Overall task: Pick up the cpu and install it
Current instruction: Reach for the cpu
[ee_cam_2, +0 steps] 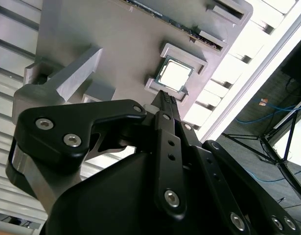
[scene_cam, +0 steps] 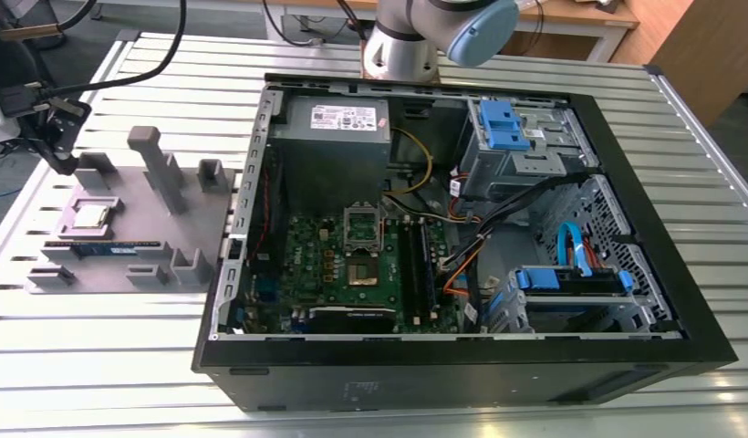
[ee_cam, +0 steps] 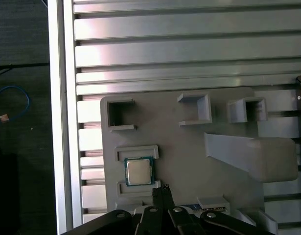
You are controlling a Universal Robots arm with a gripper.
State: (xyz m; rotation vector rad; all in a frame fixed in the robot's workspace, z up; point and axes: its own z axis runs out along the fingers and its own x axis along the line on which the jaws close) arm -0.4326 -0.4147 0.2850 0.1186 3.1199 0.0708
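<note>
One small square cpu [ee_cam: 138,171], silvery-topped, in its grey holder [ee_cam: 136,151], near the closed, empty hand [ee_cam: 162,190].

The cpu [scene_cam: 92,215] (square, silvery top, pale rim) lies flat in a framed recess of the grey tray [scene_cam: 140,221].

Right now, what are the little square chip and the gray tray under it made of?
The cpu: probably metal on top, since it looks silvery and softly shiny. The gray tray: likely plastic, matte and one even gray, with blocky walls.
</note>
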